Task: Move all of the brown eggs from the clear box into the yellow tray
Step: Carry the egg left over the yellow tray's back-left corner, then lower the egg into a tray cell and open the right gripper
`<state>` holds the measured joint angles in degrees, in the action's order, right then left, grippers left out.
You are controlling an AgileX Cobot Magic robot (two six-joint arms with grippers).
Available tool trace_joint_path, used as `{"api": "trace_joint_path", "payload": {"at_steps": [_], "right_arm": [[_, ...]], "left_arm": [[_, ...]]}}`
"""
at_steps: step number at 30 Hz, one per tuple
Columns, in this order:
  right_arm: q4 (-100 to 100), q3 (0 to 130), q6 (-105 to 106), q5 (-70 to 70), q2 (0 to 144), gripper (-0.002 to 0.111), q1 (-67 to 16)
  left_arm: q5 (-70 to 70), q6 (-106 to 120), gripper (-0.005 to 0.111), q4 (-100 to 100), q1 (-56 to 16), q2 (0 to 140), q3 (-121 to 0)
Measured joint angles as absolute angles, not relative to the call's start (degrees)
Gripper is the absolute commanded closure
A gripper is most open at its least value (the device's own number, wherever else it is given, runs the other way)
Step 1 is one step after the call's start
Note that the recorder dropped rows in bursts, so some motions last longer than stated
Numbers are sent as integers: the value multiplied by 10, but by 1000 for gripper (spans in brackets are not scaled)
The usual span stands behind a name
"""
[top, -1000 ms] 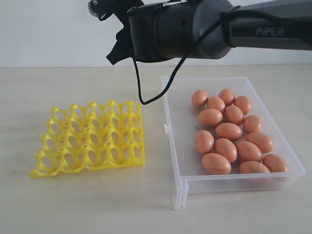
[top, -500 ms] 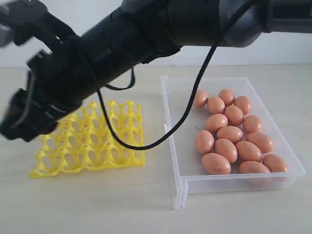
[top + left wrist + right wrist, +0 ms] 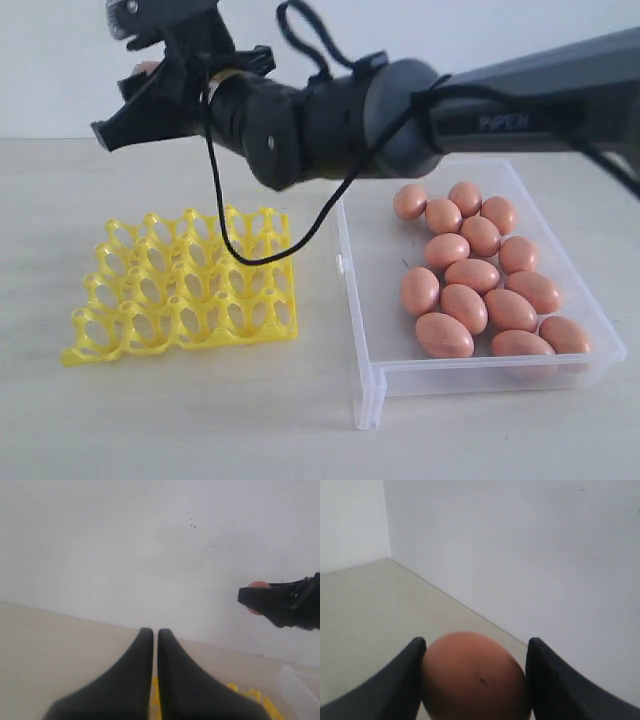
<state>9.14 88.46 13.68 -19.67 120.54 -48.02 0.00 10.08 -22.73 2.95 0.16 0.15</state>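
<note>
We overlook the pale beige table (image 3: pixel 200 420) from slightly above, facing the white wall (image 3: pixel 60 60). Our wrist cameras face that wall too, the left sharing the bright yellow openwork plastic tray (image 3: pixel 185 285) with the overview.

Place: looking like a robotics lab or test bench rather than a home.
Surface: a pale, plain table (image 3: pixel 200 420) is stretching across the whole exterior view.
Backdrop: a white wall (image 3: pixel 40 70) is rising right behind the table.
Machine: a black robot arm (image 3: pixel 330 120) with white lettering is reaching over the table, a loose black cable (image 3: pixel 300 235) dangling from it.
Props: a yellow tray (image 3: pixel 180 290) and a clear box (image 3: pixel 365 330) of eggs (image 3: pixel 465 270) are sitting side by side on the table.
</note>
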Motion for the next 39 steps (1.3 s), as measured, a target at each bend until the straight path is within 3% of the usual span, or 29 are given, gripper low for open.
{"api": "trace_joint_path", "payload": {"at_steps": [6, 10, 16, 25, 39], "right_arm": [[-235, 891, -231, -506, 1298, 109, -449], [-318, 904, -339, -585, 1340, 109, -406], [-502, 970, -482, -590, 1386, 109, -349], [-641, 1120, -645, -502, 1468, 109, -370], [-678, 1220, -705, -412, 1542, 109, -390]], "left_arm": [[0, 101, 103, -227, 29, 2, 2], [0, 101, 103, -227, 29, 2, 2], [0, 101, 103, -227, 29, 2, 2], [0, 101, 103, -227, 29, 2, 2], [0, 101, 103, -227, 29, 2, 2]]}}
